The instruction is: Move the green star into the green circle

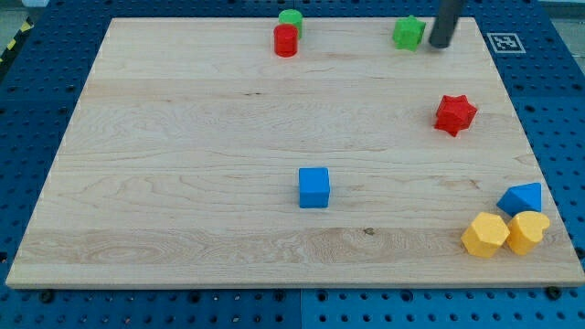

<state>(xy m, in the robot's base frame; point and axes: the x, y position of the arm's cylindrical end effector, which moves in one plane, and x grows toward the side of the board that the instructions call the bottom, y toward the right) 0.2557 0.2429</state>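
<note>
Bare board lies between the green star (408, 33) and the green circle (291, 18); only the red cylinder (286, 41) (touching the circle's lower side) crowds the approach.

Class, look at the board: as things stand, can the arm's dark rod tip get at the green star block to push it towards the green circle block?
Probably yes. My tip stands just to the view's right of the green star block, nothing between them. The green circle block lies to the view's left, the red cylinder block against it.
</note>
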